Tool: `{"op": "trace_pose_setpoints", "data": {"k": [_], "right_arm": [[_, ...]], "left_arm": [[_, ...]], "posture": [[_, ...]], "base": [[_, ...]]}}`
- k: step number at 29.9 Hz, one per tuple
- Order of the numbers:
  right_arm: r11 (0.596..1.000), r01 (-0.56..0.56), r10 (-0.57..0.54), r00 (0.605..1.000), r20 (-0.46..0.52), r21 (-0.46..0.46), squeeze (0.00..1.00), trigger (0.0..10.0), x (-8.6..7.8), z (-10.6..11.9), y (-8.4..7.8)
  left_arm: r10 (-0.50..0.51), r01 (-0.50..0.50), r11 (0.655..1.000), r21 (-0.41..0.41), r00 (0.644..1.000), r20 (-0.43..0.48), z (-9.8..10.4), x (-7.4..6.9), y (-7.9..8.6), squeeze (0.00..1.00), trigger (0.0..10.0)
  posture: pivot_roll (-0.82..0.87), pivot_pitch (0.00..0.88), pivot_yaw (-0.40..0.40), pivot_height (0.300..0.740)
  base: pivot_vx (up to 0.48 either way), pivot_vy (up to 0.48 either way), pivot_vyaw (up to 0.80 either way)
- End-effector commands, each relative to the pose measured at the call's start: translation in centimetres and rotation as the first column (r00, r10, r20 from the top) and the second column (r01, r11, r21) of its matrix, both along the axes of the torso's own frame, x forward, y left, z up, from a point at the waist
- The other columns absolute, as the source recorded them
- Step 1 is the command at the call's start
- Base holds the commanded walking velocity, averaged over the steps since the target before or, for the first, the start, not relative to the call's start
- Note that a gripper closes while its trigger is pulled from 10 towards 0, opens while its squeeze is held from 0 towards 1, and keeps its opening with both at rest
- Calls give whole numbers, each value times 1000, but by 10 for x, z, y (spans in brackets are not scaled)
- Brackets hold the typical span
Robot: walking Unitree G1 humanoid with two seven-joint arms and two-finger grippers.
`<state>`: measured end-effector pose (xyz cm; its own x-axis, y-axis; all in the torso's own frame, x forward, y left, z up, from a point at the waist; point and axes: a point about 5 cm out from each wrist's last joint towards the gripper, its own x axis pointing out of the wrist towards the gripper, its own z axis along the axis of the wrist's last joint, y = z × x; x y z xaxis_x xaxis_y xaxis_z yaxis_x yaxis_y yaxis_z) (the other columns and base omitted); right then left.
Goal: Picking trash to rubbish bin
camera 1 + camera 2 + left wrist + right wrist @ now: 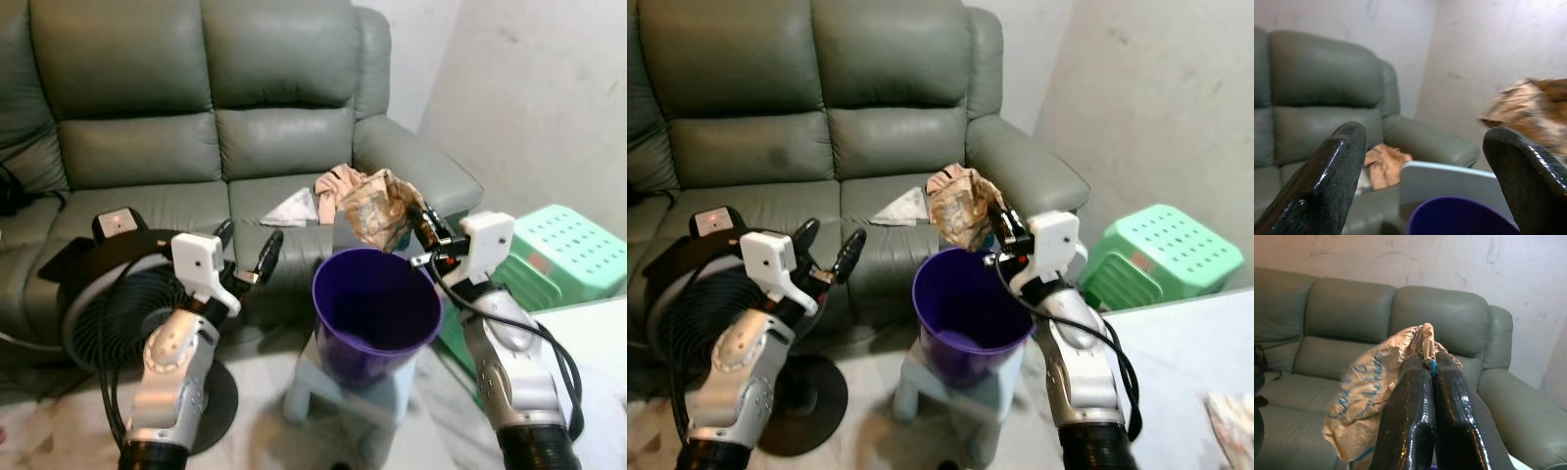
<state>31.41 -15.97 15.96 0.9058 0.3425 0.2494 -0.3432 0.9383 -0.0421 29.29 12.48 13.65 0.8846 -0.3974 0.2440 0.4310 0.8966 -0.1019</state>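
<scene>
A crumpled brown paper bag [377, 208] hangs just above the far rim of the purple bin [377, 313], with my right gripper [423, 220] shut on it. In the right wrist view the bag [1371, 391] is pinched between the two black fingers [1413, 421]. The bin stands on a small grey stool [343, 406] in front of the sofa. My left gripper [247, 253] is open and holds nothing, left of the bin at about rim height. Its wrist view looks over the bin's rim [1459, 218] toward the bag [1528, 110].
A grey-green sofa [196, 117] fills the back, with a pinkish cloth [338, 184] and a white paper [294, 208] on its seat. A black floor fan [108, 304] stands at my left. A green plastic stool [563, 250] is at the right, behind a white tabletop [1176, 352].
</scene>
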Motion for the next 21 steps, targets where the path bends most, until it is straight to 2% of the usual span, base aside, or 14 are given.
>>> {"op": "trace_pose_setpoints", "data": {"k": [1,3,9,14,16,19,21], "right_arm": [[999,39,-39,999,-3,-17,0,10000,7,6,-8],[997,74,-76,996,-41,-31,0,10000,15,3,-11],[993,83,-89,993,-77,-82,0,10000,28,-1,-13],[990,98,-112,984,-140,-103,0,10000,44,-6,-9],[990,97,-111,983,-144,-104,0,10000,47,-6,-8],[983,93,-122,975,-184,-158,0,10000,54,-15,-2],[981,106,-140,967,-213,-163,0,10000,57,-19,-2]], "left_arm": [[-63,63,998,8,998,10,1,-4,-16,0,10000],[-95,95,995,19,995,6,-3,-9,-24,0,10000],[-139,139,990,25,990,5,-6,-19,-39,0,10000],[-156,156,987,27,988,3,-8,-25,-47,0,10000],[-165,165,986,39,986,4,-8,-27,-48,0,10000],[-211,211,975,69,977,2,-10,-36,-55,0,10000],[-236,234,966,110,972,11,-12,-40,-59,0,10000]], "posture": [[57,31,-59,715],[59,37,-64,715],[64,56,-77,715],[69,75,-89,715],[71,78,-91,715],[79,95,-95,715],[83,99,-97,715]], "base": [[0,0,0],[0,0,0],[0,0,0],[0,0,0],[0,0,0],[0,0,0],[0,0,0]]}}
